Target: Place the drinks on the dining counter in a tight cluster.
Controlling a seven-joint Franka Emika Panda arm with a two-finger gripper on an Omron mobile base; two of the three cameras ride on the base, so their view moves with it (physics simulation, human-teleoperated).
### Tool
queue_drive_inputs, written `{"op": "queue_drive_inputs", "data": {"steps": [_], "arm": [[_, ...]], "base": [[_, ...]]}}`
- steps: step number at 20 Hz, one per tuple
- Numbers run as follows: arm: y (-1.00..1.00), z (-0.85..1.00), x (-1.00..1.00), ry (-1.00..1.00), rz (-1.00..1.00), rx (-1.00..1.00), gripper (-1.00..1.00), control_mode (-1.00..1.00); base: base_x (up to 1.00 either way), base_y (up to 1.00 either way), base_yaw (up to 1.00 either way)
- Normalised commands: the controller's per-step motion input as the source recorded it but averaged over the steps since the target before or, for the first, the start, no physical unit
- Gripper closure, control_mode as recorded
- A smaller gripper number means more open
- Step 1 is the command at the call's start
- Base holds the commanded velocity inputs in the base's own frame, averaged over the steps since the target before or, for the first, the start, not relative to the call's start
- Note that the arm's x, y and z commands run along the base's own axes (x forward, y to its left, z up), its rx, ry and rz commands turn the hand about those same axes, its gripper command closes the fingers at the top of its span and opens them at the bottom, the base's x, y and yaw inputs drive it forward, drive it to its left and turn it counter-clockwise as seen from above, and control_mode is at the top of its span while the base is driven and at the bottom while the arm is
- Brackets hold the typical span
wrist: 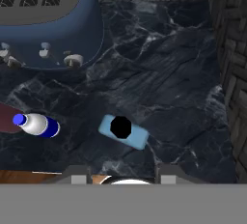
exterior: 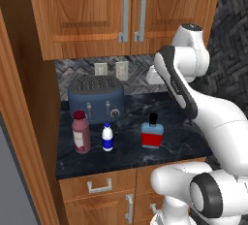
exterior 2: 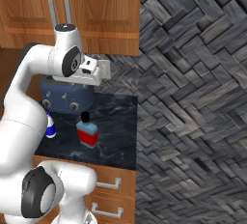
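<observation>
On the small dark bench in the left base view, three capped bottles stand in a row near its front edge: a maroon bottle at the left, a white bottle just beside it, and a blue bottle apart to the right. Behind them sits a toaster, under wood cabinets.

From the right base view, the arm hides the maroon one; the white bottle peeks past it, and the blue bottle stands clear before the toaster.

Looking down in the hand view, the blue bottle's black cap lies just above the tool, whose tips stand spread, holding nothing. The white bottle lies left, the toaster far left.
</observation>
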Motion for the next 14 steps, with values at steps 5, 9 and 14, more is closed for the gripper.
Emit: {"op": "queue_drive_inputs", "data": {"steps": [5,9,14], "arm": [[-0.01,-0.03,-0.37,0.02,0.01,0.0,-1.0,-1.0],[0.0,-0.17,-0.18,0.14,0.03,0.0,-1.0,-1.0],[0.0,-0.34,0.01,0.04,0.0,0.0,-1.0,-1.0]], "base": [[0.0,0.0,0.0],[0.0,0.0,0.0],[0.0,0.0,0.0]]}}
